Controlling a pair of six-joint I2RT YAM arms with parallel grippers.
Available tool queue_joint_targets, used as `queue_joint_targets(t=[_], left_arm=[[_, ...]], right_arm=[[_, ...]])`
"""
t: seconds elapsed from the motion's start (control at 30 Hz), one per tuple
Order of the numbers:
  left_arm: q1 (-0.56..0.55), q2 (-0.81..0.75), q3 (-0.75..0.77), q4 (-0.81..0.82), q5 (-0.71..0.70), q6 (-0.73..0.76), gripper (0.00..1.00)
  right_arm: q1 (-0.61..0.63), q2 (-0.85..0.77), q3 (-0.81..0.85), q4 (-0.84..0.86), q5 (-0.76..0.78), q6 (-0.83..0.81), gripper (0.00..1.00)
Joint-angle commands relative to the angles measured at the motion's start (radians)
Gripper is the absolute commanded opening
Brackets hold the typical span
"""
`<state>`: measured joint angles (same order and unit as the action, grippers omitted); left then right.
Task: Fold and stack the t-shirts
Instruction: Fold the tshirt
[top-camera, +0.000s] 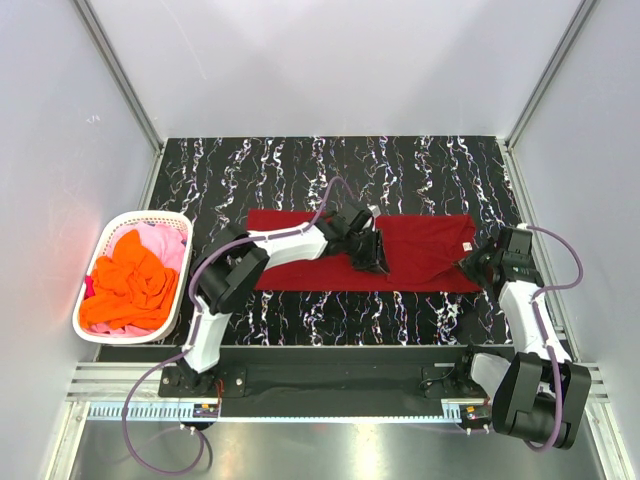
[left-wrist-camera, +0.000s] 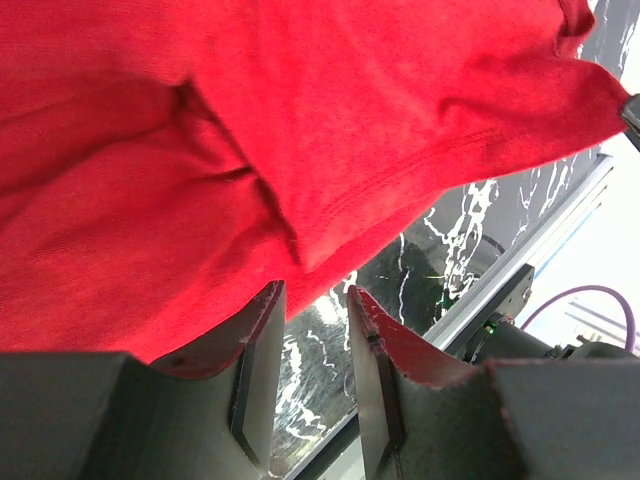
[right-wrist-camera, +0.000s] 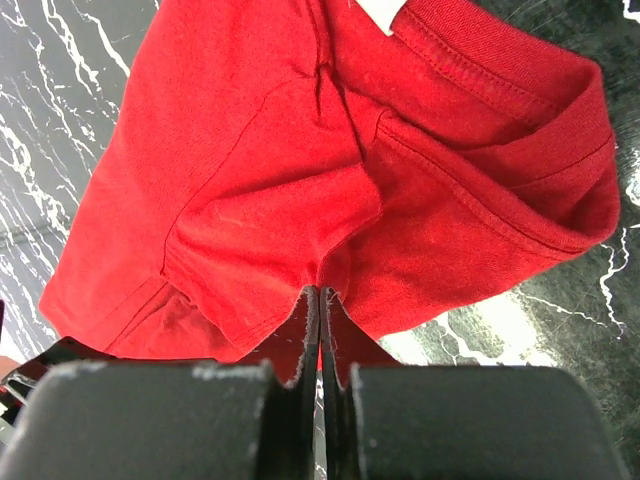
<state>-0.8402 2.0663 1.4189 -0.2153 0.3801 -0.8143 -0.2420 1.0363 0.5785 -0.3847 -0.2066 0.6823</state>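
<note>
A dark red t-shirt (top-camera: 420, 250) lies spread in a long strip across the black marbled table (top-camera: 330, 170). My left gripper (top-camera: 374, 258) hovers over the shirt's middle near its front edge. In the left wrist view it (left-wrist-camera: 312, 292) is open, with bare table between the jaws and the shirt's hem (left-wrist-camera: 330, 235) just beyond the tips. My right gripper (top-camera: 471, 263) is at the shirt's right end. In the right wrist view it (right-wrist-camera: 320, 292) is shut, pinching the bunched edge of the red shirt (right-wrist-camera: 300, 150) near the collar. Orange (top-camera: 125, 280) and pink (top-camera: 165, 243) t-shirts lie crumpled in the basket.
A white plastic basket (top-camera: 100, 240) stands at the table's left edge. Grey walls close the left, back and right. A metal rail (top-camera: 330, 385) runs along the near edge by the arm bases.
</note>
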Motion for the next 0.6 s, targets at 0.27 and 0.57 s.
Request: queue_joint_targets(t=[0.27, 0.57], left_arm=[[-0.02, 0.066, 0.049, 0.083, -0.047, -0.02, 0.36], [-0.031, 0.081, 0.061, 0.099, -0.067, -0.031, 0.36]], right_arm=[[0.001, -0.025, -0.017, 0.049, -0.042, 0.013, 0.0], [0.001, -0.03, -0.023, 0.059, -0.045, 0.019, 0.0]])
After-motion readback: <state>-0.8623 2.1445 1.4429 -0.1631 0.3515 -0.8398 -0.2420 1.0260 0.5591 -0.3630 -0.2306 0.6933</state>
